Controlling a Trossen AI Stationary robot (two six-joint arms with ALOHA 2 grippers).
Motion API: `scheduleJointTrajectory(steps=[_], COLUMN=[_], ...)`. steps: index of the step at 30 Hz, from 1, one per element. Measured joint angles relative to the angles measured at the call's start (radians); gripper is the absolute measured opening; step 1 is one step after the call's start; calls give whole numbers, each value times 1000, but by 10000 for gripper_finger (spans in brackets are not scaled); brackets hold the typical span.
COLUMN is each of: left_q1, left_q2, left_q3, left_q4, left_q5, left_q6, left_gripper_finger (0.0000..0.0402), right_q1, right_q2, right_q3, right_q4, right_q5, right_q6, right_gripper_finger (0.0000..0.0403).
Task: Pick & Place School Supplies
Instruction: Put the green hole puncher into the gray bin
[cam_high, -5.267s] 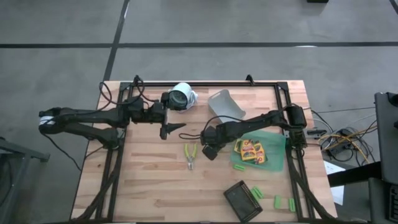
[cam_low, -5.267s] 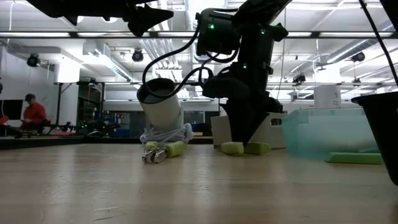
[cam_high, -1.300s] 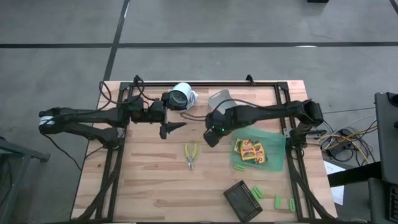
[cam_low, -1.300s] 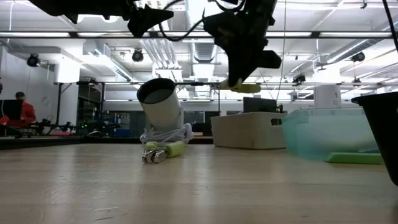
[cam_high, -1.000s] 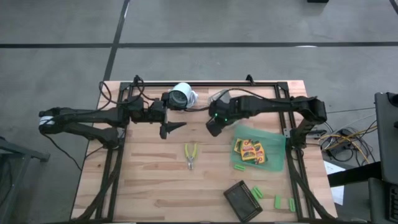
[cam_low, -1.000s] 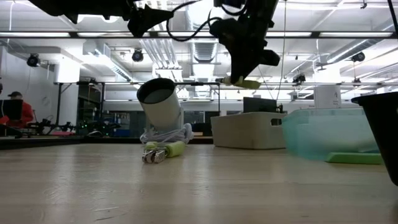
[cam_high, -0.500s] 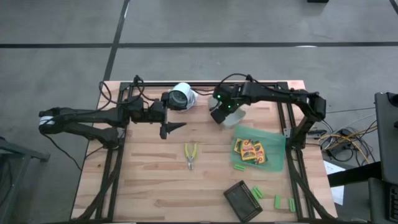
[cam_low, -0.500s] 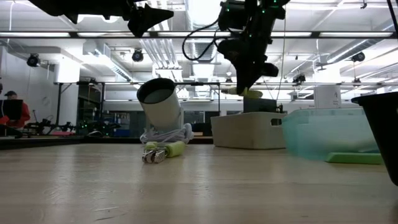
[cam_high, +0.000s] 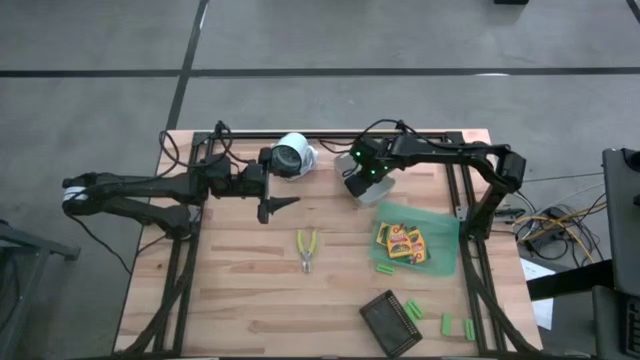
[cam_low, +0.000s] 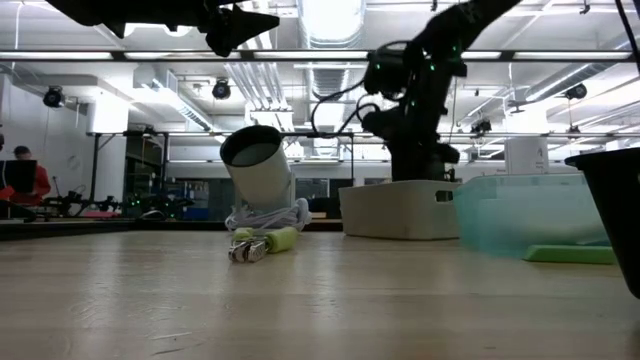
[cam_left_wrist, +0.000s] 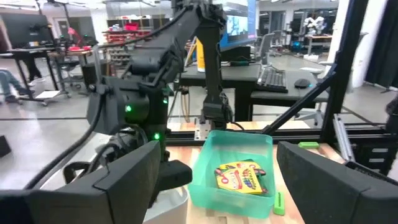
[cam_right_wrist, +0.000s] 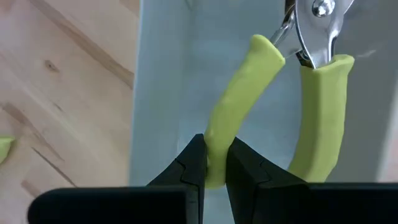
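Note:
My right gripper (cam_high: 360, 182) is over the translucent grey bin (cam_high: 372, 160) at the far middle, shut on a yellow-handled plier-like tool (cam_right_wrist: 273, 81). In the low view it reaches down behind the bin's wall (cam_low: 395, 210). A second such tool (cam_high: 305, 248) lies flat on the table in the middle. Yellow packs (cam_high: 402, 241) lie in the green bin (cam_high: 440, 250). Small green blocks (cam_high: 446, 323) lie on the table at the near right. My left gripper (cam_high: 278, 206) is open and empty, held above the table left of the grey bin. My right gripper pinches one of the tool's two yellow-green handles (cam_right_wrist: 217, 146) between its two fingers, near that handle's free end. The other handle (cam_right_wrist: 320, 112) is free. The tool reaches away from the fingers, metal pivot (cam_right_wrist: 318, 12) farthest, over the bin's inside. Whether it touches the bin's floor I cannot tell.
A white cylinder (cam_high: 292, 155) lies on its side at the far edge, left of the grey bin. A dark rectangular tray (cam_high: 390, 318) sits at the near right. A black frame (cam_high: 330, 137) runs along the table's far and side edges.
My right gripper, still shut on the yellow-handled tool, has gone toward the table's far edge and a little right, then down. The tool, first carried high in the air, is now lowered into the grey bin.

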Motion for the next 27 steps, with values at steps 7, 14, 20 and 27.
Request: scheduleJointTrajectory(steps=[7, 14, 20, 27], left_q1=[0, 2, 2, 2], left_q2=[0, 0, 0, 0], left_q3=[0, 0, 0, 0], left_q4=[0, 0, 0, 0], left_q5=[-42, -55, -61, -61], left_q6=[1, 1, 0, 0], left_gripper_finger=[328, 328, 328, 328], right_q1=[-23, -24, -23, -24], right_q2=[0, 0, 0, 0], right_q3=[-92, -143, -167, -144], right_q4=[40, 59, 74, 77], right_q5=[-9, -68, -68, -62], right_q6=[0, -11, -3, 0], right_gripper_finger=[33, 33, 37, 85])
